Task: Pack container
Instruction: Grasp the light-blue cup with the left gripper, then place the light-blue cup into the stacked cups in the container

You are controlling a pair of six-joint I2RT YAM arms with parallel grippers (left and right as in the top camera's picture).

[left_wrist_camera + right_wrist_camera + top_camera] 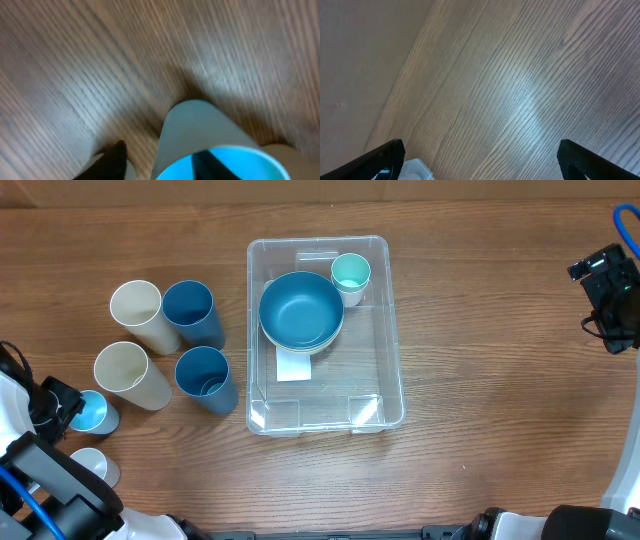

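Observation:
The clear container point(390, 370) stands mid-table with a white label point(294, 366) on its base. Inside it are a blue bowl point(300, 310) nested in a pale bowl and a small mint cup point(350, 275) at the far right corner. My left gripper point(68, 408) is at a small grey cup with a bright blue inside point(92, 412), at the table's left front. In the left wrist view the gripper point(162, 165) straddles this cup's wall point(200, 125): one finger inside, one outside with a gap. My right gripper point(610, 290) is open and empty over bare wood point(480, 155).
Two cream cups point(135, 310) point(125, 370) and two dark blue cups point(190, 310) point(205, 375) stand left of the container. A small white cup point(92, 467) stands at the front left. The container's corner point(417, 170) shows in the right wrist view.

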